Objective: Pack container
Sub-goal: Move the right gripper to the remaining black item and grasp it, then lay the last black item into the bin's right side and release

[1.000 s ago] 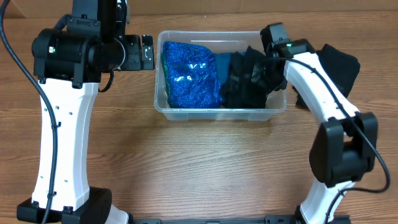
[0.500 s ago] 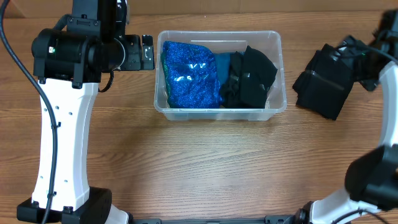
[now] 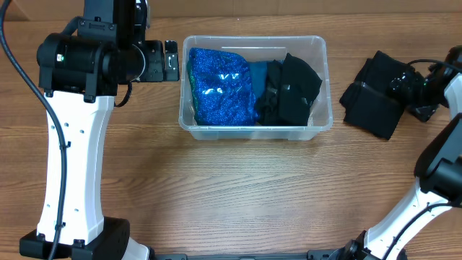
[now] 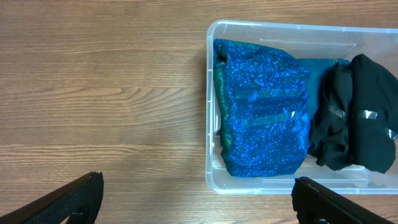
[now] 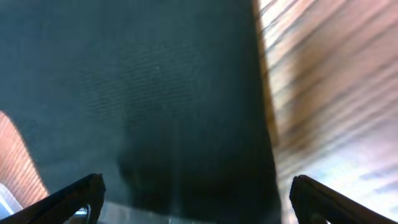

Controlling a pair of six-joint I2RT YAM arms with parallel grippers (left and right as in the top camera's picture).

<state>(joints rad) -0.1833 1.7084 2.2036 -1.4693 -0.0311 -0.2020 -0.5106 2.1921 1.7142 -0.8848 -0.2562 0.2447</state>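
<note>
The clear plastic container (image 3: 253, 132) stands at the middle back of the table. It holds a glittery blue cloth (image 3: 220, 85), a teal piece (image 3: 260, 72) and a black garment (image 3: 294, 90). My left gripper (image 3: 171, 61) hangs open above the container's left rim (image 4: 211, 124), nothing between its fingers (image 4: 74, 199); its view shows the blue cloth (image 4: 264, 112). A folded black garment (image 3: 372, 97) lies on the table right of the container. My right gripper (image 3: 410, 87) is open over it; the black fabric (image 5: 155, 93) fills that blurred wrist view between the spread fingertips (image 5: 317, 199).
Bare wooden table (image 3: 238, 188) stretches in front of the container and to its left (image 4: 99, 93). The left arm's white column (image 3: 72, 159) stands at the left, the right arm's links (image 3: 440, 166) at the far right edge.
My right gripper has left the container's right end, opened, and swung right over the folded black garment on the table. One black garment stays in the container. The left arm has not moved.
</note>
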